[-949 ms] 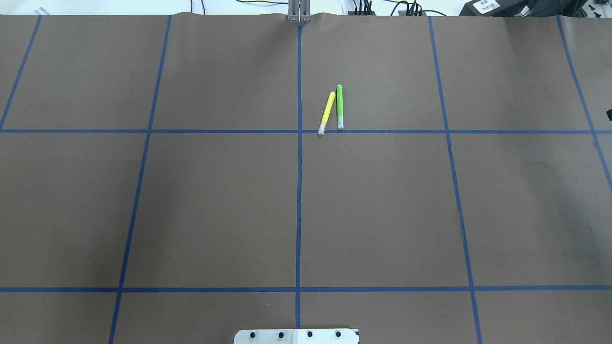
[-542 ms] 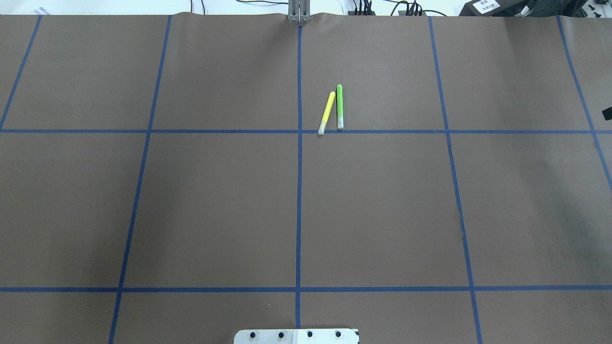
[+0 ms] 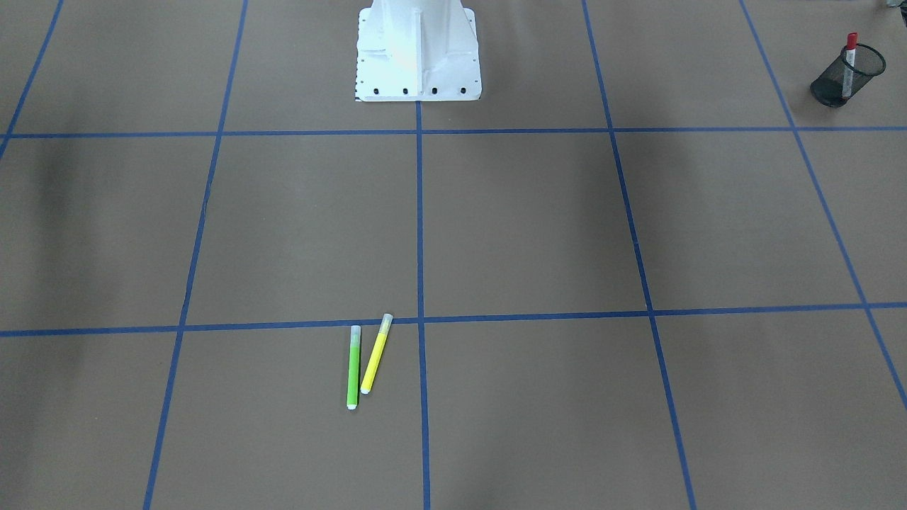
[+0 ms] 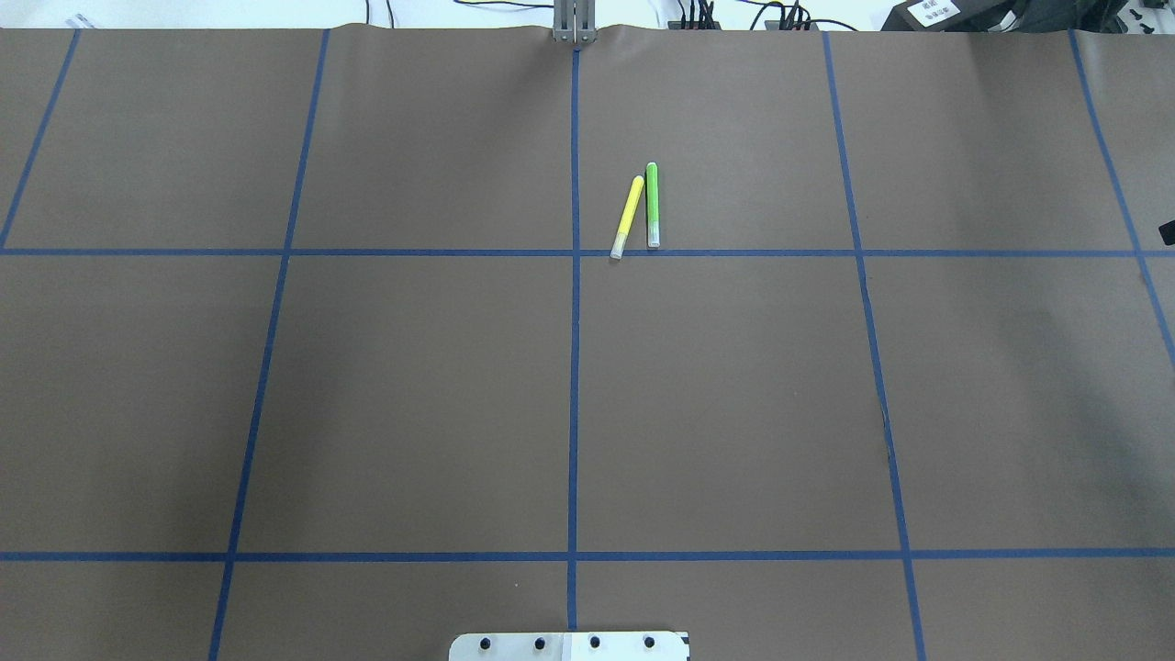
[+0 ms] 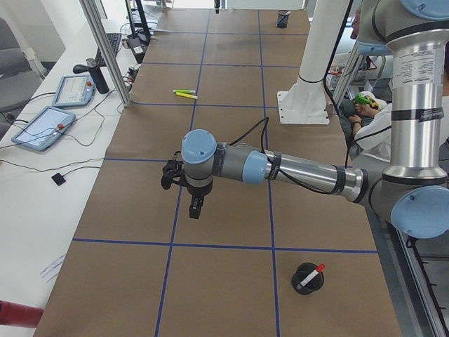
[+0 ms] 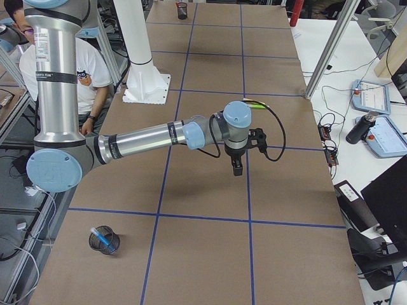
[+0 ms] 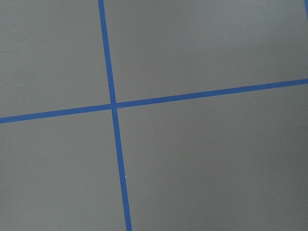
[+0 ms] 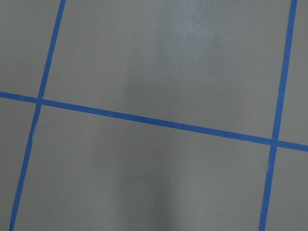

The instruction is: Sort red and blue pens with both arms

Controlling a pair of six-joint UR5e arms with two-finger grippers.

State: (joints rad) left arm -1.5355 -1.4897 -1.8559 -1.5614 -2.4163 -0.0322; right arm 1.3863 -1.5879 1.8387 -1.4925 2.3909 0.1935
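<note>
The red pen [image 3: 849,62] stands in a black mesh cup [image 3: 859,76] at the robot's left end of the table; the exterior left view also shows this red pen [image 5: 311,274] in its cup. The blue pen [image 6: 103,239] lies inside another black mesh cup [image 6: 95,244] at the robot's right end. My left gripper [image 5: 196,209] hangs over bare table and points down. My right gripper [image 6: 237,168] hangs likewise. Both show only in the side views, so I cannot tell whether they are open or shut. The wrist views show only brown table and blue tape.
A green highlighter [image 4: 653,204] and a yellow highlighter [image 4: 628,217] lie side by side just right of the centre tape line. The white robot base [image 3: 418,49] stands at the near edge. A seated person [image 6: 60,70] is beside the base.
A small dark sliver at the overhead view's right edge has shifted slightly downward. The highlighters have not moved.
</note>
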